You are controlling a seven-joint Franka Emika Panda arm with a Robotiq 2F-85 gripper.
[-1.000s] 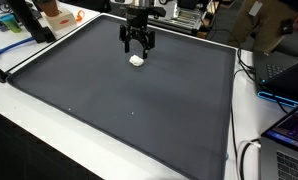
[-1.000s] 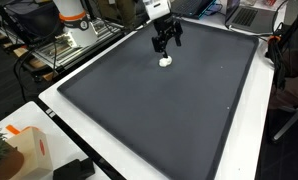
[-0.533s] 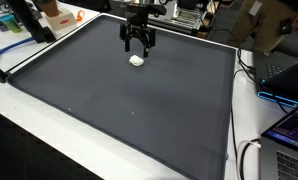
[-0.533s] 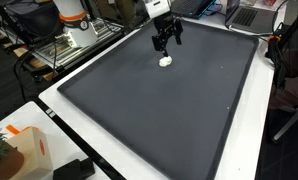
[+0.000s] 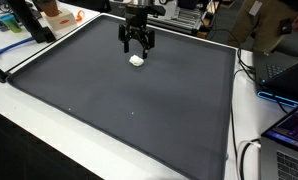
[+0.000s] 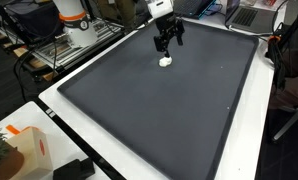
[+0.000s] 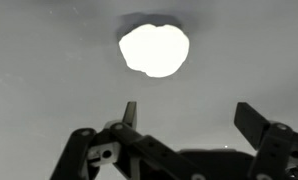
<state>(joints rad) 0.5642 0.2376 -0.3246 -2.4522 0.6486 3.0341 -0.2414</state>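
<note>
A small white lumpy object [image 5: 137, 59] lies on the dark mat [image 5: 129, 100] near its far edge. It also shows in the other exterior view [image 6: 166, 61] and in the wrist view [image 7: 154, 49]. My gripper [image 5: 137, 44] hangs a little above the object in both exterior views [image 6: 169, 42]. In the wrist view the gripper [image 7: 189, 112] is open and empty, its fingers spread wide, with the white object lying on the mat beyond the fingertips.
The mat lies on a white table [image 6: 64, 115]. An orange and white box [image 6: 19, 145] sits at one table corner. Laptops and cables [image 5: 284, 75] lie beside the mat. A person [image 5: 274, 25] stands at the back. A metal rack [image 6: 59, 50] stands beside the table.
The gripper has risen slightly above the white object. The object has not moved.
</note>
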